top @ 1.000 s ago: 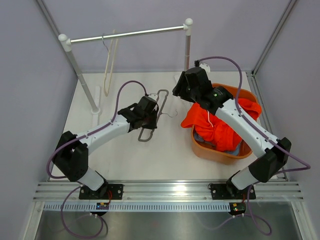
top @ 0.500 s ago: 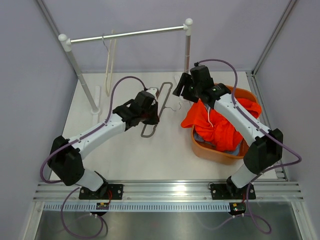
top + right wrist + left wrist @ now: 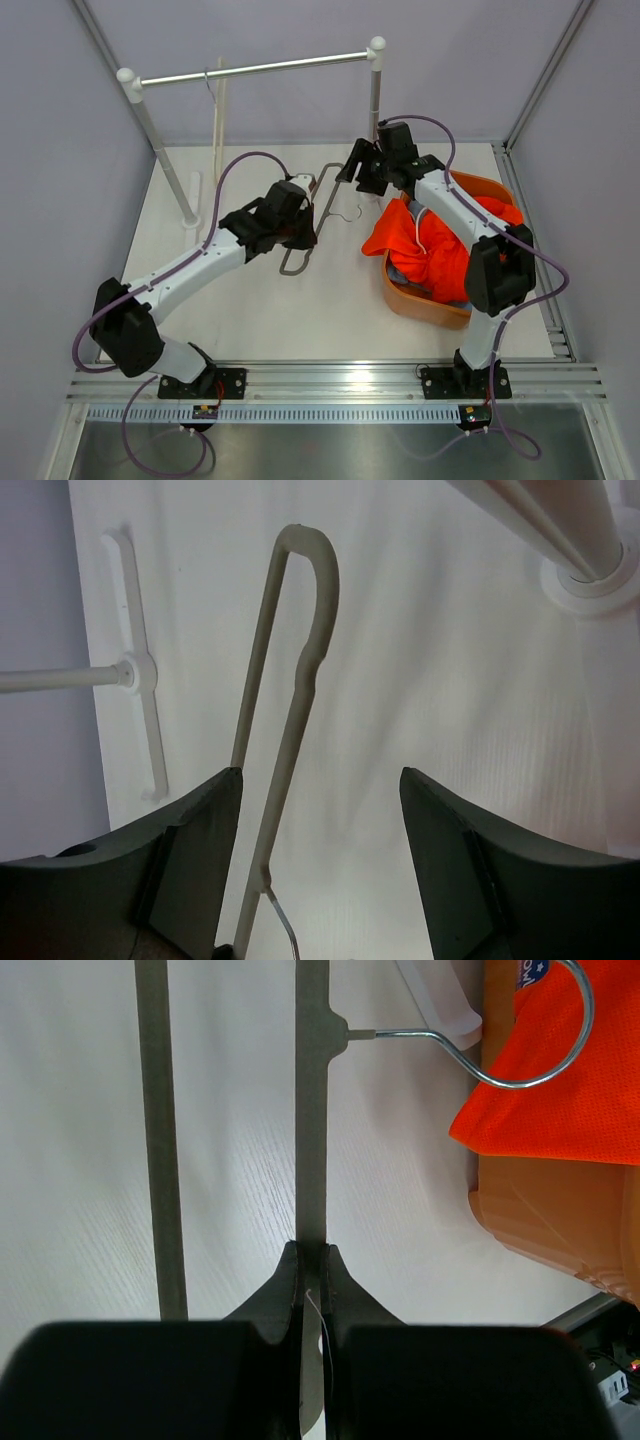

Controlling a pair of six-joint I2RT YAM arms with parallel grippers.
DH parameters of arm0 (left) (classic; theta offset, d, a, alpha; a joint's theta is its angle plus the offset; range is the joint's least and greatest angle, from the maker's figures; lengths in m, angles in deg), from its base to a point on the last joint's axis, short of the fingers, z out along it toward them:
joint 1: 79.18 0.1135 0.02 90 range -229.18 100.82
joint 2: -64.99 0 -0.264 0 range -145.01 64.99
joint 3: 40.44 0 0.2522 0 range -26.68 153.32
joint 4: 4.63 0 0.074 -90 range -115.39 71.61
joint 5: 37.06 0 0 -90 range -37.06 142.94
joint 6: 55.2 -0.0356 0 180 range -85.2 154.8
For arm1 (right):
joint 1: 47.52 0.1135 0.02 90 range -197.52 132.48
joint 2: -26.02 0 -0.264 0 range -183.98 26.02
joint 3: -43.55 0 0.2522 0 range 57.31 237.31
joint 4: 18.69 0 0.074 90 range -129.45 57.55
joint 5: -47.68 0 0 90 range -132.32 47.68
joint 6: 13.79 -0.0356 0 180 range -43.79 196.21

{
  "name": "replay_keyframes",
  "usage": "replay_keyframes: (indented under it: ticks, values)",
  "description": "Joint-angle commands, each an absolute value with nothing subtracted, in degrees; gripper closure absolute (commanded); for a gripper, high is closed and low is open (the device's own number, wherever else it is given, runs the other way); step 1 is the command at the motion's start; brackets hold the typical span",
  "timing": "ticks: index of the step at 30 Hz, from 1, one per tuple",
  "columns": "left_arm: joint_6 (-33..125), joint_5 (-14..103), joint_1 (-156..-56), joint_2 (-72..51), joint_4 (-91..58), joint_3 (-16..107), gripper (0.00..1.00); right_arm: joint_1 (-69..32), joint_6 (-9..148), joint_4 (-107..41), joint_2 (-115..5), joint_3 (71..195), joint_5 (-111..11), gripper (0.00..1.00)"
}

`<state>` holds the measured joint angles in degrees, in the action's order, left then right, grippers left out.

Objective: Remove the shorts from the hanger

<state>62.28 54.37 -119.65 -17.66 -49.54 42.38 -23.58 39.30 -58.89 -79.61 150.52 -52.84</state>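
Left gripper (image 3: pixel 311 1256) was clamped on the flat grey bar of the hanger (image 3: pixel 311 1110). Right gripper (image 3: pixel 320 778) was spread open over its rounded far end. Orange mesh shorts (image 3: pixel 440 250) sat bunched in the orange plastic basket (image 3: pixel 425 306) at right, with light blue shorts (image 3: pixel 397 271) underneath.

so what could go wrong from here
The hook of the hanger sits close to the orange shorts draped over the basket rim; moving the hanger could snag the mesh. The left gripper pinches one thin bar only, so the hanger might pivot or slip. The right gripper, jaws open, hovers near the rack post and could bump it.
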Motion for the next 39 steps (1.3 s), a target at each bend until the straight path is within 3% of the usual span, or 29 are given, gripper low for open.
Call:
replay_keyframes:
  ticks: [1,10,17,24,29,39]
  values:
    - [62.0,53.3,-120.3,-14.9,-48.2,45.8,1.0,-23.7,39.2,-54.5,-81.1,154.1,-57.2,0.27]
    - [61.8,53.4,-121.3,-13.6,-49.3,46.5,1.0,-24.1,35.7,-51.8,-85.2,155.1,-60.9,0.29]
    - [61.4,53.6,-121.8,-12.5,-50.1,46.6,1.0,-24.2,33.2,-49.8,-86.4,154.4,-62.3,0.43]
    - [60.7,53.6,-122.7,-12.3,-50.5,45.9,1.0,-24.1,32.3,-50.9,-85.3,154.2,-62.2,0.99]
    - [58.3,59.5,-124.9,-12.7,-52.2,46.5,1.0,-24.1,32.9,-55.6,-83.6,154.1,-59.7,1.0]
    - [55.8,70.6,-130.7,-13.6,-51.5,46.6,0.68,-24.2,33.3,-65.2,-79.5,156.2,-56.6,1.0]
